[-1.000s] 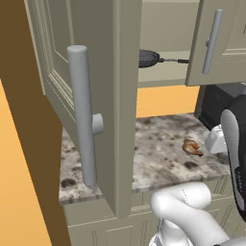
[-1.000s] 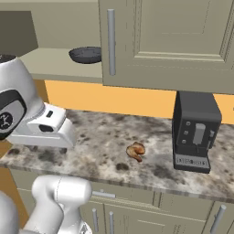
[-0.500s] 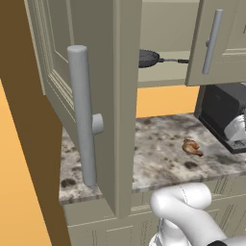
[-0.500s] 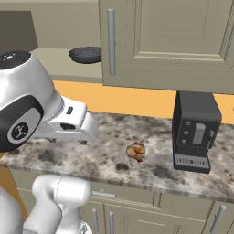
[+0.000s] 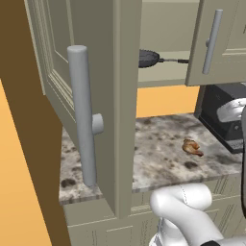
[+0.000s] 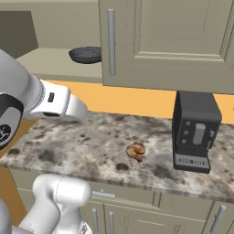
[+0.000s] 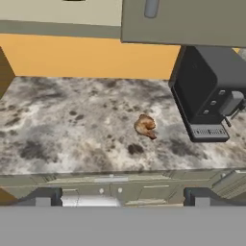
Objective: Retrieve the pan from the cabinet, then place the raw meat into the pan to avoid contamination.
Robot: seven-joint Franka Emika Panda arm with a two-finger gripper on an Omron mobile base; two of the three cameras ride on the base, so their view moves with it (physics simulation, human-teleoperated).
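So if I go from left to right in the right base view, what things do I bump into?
Robot arm → pan on the cabinet shelf → cabinet door handle → raw meat on the counter → black machine.

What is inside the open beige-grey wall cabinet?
A small round dark frying pan sits on the shelf of the beige-grey wall cabinet, its thin handle visible in the left base view. The closed right door hides the rest.

Even, bright, flat rendered light, no visible source. No glare. Small soft dark patch in worktop's stone pattern just beside meat [image 6: 136, 151]; another beside black appliance [image 6: 194, 130]. Open cabinet [image 6: 41, 32] interior dimmer toward back, pan [image 6: 86, 54] dark against it. Near cabinet door [image 5: 81, 96] soft, coarse-edged. No edge distortion; textures slightly blurry.
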